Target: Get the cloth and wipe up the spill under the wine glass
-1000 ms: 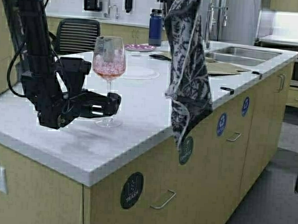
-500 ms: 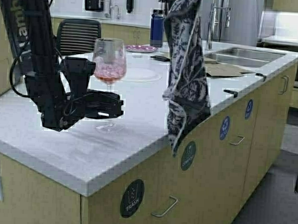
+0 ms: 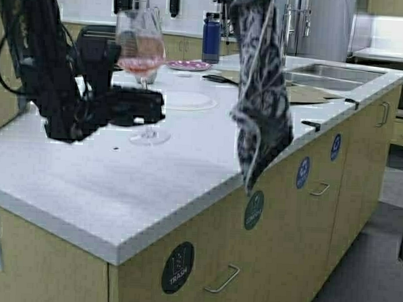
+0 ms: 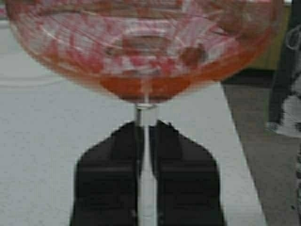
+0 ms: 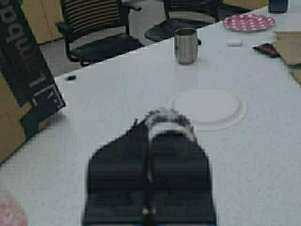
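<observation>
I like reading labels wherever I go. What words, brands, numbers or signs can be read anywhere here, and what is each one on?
"TRASH": on the round dark sticker on the nearest cabinet front, under a bin symbol.
Round dark sticker on the next cabinet front: too blurred to read.
Two round blue stickers farther along: symbols only, too small to read.
Large pale letters on the black panel in the right wrist view: cut off and turned, not readable.

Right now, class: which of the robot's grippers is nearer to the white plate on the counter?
Left. The left gripper, holding the wine glass, is just beside the white plate. The right gripper holds the cloth higher up.
</observation>
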Tool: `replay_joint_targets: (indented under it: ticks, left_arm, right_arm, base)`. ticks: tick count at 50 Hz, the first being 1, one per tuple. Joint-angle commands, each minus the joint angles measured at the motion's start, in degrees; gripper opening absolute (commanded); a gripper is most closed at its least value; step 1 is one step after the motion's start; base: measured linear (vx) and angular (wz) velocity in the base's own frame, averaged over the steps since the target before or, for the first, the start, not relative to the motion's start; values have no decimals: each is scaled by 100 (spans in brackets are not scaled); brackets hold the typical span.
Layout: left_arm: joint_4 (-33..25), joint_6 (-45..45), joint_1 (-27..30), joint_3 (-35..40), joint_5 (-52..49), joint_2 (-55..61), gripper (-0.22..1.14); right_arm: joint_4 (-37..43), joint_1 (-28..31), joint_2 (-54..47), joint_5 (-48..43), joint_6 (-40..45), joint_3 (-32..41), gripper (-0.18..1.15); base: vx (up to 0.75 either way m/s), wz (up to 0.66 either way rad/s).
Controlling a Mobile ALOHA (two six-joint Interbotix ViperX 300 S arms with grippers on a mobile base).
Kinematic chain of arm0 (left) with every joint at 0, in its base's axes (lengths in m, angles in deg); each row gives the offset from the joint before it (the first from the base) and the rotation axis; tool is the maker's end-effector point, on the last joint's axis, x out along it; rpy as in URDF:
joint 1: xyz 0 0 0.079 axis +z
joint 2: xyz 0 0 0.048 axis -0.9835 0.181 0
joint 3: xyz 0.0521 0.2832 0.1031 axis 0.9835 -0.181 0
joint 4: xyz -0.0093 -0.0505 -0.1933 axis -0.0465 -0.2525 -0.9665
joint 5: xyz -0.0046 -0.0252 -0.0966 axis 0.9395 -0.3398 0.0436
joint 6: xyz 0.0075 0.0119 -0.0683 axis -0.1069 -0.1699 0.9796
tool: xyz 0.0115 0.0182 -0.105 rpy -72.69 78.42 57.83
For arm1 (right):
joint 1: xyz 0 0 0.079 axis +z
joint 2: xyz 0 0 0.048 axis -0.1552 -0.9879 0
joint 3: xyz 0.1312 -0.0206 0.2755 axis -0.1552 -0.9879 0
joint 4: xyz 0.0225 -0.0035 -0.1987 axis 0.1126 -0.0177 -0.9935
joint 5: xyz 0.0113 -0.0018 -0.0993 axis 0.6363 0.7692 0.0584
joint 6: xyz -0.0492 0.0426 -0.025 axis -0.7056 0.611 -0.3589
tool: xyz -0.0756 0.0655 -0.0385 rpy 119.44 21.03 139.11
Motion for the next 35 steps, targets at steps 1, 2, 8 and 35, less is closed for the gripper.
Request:
replay_joint_targets:
  ticks: [1, 2, 8, 35]
  left_arm:
    - [44, 0, -44, -404, -26, -870, 11]
    - [44, 0, -53, -475, -44, -993, 11]
    - [44, 9, -53, -809, -325, -1714, 11]
    - [-9, 554, -369, -949, -3437, -4860, 10]
  right_arm:
    - [-9, -26, -352, 79, -9, 879, 7]
    - [-18, -26, -439, 88, -9, 993, 7]
    - [-79, -18, -958, 123, 9, 1573, 7]
    - [-62, 826, -3173, -466, 229, 2118, 7]
  base:
    - [0, 0]
    - [0, 0]
    - [1, 2]
    - [1, 1]
